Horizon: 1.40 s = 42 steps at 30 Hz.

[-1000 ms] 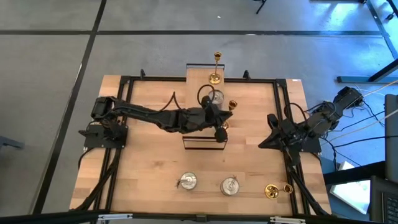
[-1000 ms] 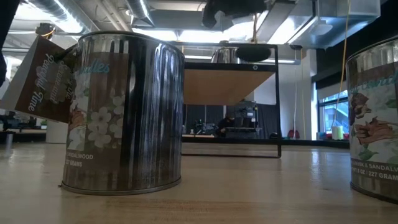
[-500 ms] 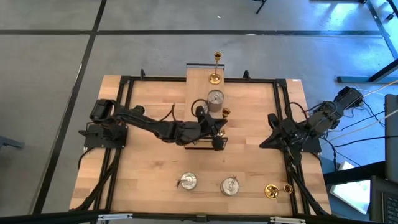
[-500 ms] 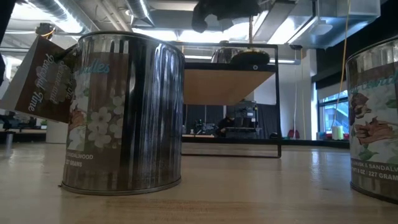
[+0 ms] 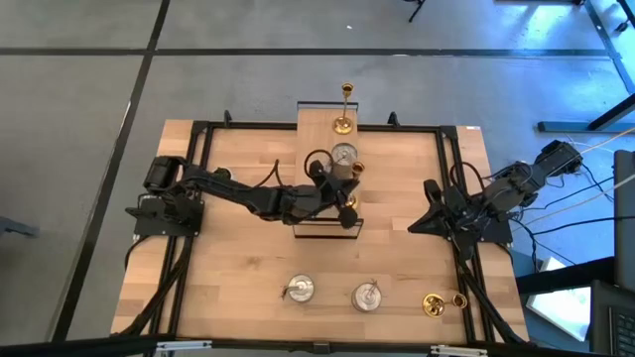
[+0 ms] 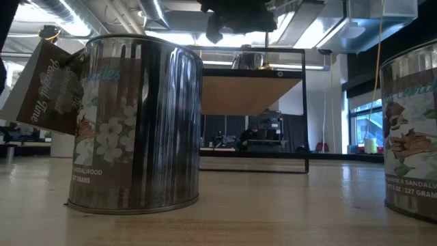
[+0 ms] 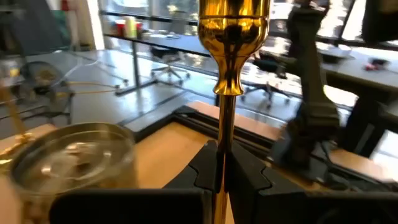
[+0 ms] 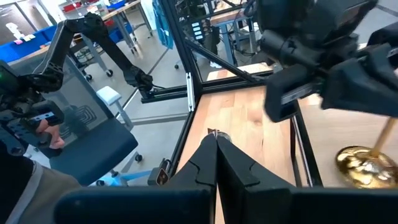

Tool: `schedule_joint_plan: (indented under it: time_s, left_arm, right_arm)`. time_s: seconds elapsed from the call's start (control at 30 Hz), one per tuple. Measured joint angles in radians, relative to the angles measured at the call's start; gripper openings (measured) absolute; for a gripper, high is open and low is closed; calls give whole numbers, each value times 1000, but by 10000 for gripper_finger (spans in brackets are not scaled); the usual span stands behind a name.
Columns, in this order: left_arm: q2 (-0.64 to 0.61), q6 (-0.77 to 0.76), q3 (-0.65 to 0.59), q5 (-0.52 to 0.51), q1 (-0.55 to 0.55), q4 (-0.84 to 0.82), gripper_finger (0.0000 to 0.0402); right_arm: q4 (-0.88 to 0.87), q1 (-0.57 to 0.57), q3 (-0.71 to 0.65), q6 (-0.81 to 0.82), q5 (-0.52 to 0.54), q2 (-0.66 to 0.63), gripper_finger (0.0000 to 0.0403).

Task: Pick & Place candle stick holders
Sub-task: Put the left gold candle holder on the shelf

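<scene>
Candlestick (image 7: 225,93), slim and gold, sits pinched by its stem in the left gripper (image 7: 222,177), just beside the silver holder (image 5: 344,155) on the shelf (image 5: 325,226). Lowered off-line, it could knock that holder or topple. The right gripper (image 8: 216,163) waits pressed together, well apart.

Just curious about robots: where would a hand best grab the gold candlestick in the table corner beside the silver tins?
By the slim stem of the gold candlestick, from the side, fingers around it: it stands upright, stem exposed between base and cup.
</scene>
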Motion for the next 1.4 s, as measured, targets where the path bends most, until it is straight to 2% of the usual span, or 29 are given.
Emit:
schedule_joint_plan:
  time_s: [1.4]
  left_arm:
    - [0,5,1,-28,-15,-101,30]
  right_arm:
    - [3,-47,0,0,-23,0,3]
